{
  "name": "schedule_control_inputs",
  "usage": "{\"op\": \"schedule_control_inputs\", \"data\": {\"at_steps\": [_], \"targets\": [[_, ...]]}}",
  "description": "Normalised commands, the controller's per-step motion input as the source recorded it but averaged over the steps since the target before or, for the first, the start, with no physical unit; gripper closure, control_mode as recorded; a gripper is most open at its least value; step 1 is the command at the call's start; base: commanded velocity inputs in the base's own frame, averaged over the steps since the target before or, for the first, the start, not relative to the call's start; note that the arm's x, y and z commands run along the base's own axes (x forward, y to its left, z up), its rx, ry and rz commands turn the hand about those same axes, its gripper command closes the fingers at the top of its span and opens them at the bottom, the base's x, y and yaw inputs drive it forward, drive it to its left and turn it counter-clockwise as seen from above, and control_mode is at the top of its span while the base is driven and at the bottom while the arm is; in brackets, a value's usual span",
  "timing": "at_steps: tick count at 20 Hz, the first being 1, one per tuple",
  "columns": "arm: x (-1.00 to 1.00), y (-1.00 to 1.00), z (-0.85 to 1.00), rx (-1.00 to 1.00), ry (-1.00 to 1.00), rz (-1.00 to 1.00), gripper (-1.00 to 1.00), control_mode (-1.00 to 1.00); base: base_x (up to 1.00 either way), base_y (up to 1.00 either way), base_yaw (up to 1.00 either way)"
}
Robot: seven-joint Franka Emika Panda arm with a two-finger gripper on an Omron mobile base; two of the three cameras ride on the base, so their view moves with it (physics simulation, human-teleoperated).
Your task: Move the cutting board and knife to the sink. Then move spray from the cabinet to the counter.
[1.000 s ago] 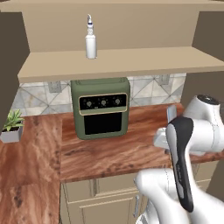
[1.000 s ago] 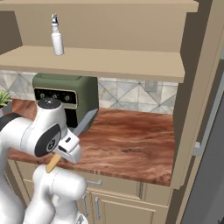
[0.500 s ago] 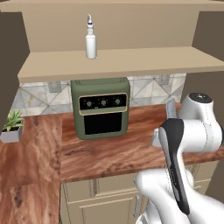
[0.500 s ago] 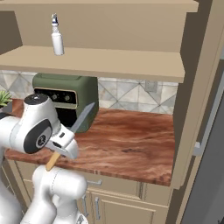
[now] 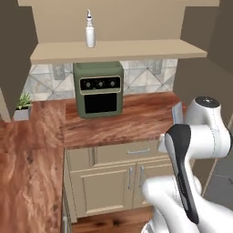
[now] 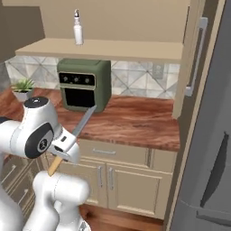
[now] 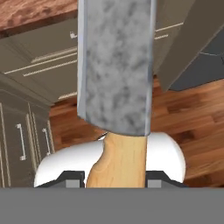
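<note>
While clamped by its handle in the gripper [image 6: 62,153], knife [image 6: 77,133] points toward 1 o'clock, well above counter [image 6: 131,122]. Could clip the green oven [image 6: 84,84] if swung carelessly. Might slip out too.

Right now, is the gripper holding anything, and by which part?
Yes: the gripper holds the knife where its yellow-orange handle meets the blade; the blade sticks out ahead.
</note>
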Motion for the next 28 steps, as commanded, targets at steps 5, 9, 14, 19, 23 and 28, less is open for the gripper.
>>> {"op": "schedule_control_inputs", "data": {"at_steps": [5, 9, 14, 19, 23, 28], "targets": [[0.0, 0.0, 0.0, 0.0, 0.0, 0.0, 1.0, 1.0, -1.0, -0.66, 0.0], [0.0, 0.0, 0.0, 0.0, 0.0, 0.0, 1.0, 1.0, -1.0, -0.77, 0.0], [0.0, 0.0, 0.0, 0.0, 0.0, 0.0, 1.0, 1.0, -1.0, -0.8, -0.08], [0.0, 0.0, 0.0, 0.0, 0.0, 0.0, 1.0, 1.0, -0.81, -0.86, -0.33], [0.0, 0.0, 0.0, 0.0, 0.0, 0.0, 1.0, 1.0, -0.6, -0.66, -0.6], [0.0, 0.0, 0.0, 0.0, 0.0, 0.0, 1.0, 1.0, -0.55, -0.53, -0.65]]}}
